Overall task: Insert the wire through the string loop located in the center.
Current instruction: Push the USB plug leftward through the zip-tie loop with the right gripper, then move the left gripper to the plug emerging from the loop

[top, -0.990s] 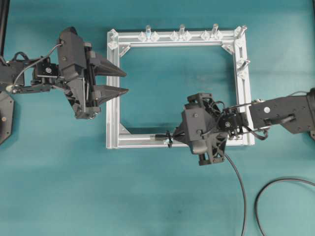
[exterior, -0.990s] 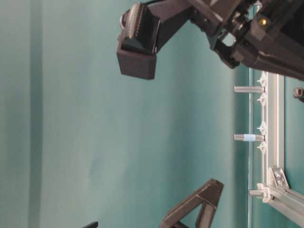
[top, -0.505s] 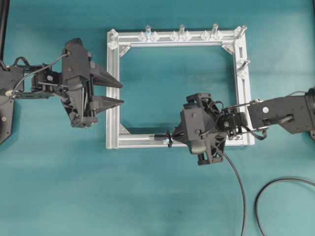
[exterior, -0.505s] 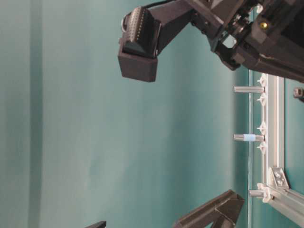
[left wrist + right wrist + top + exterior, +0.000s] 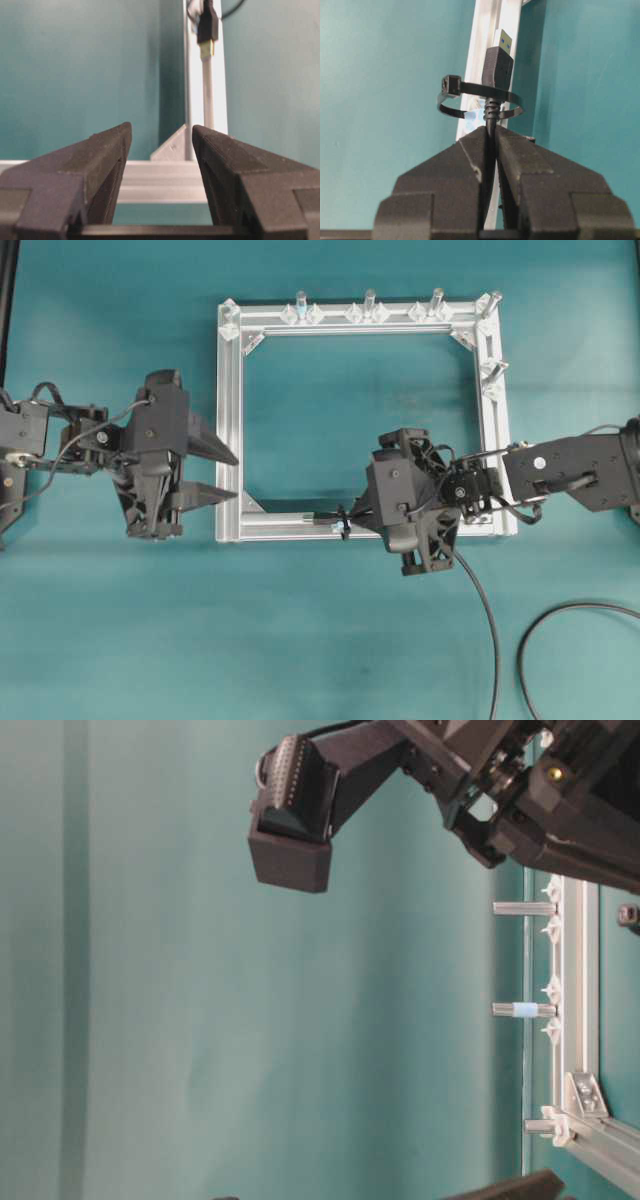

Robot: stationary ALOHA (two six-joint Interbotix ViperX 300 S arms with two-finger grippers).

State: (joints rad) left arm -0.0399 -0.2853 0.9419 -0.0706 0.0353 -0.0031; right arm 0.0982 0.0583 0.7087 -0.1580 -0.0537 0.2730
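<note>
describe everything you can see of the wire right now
The wire is a thin black cable ending in a black moulded plug with a ribbed strain relief and a silver-and-brass tip. The right gripper is shut on it just behind the plug, which points along the aluminium frame bar. The plug has passed through the string loop, which rings it near the strain relief. In the overhead view the cable trails from the gripper across the teal table to the bottom edge.

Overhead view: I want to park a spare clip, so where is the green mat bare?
Bare: inside the square aluminium frame, and below it between the left hand and the black cable. Crowded: the bottom bar, around the black string loop and right hand.
</note>
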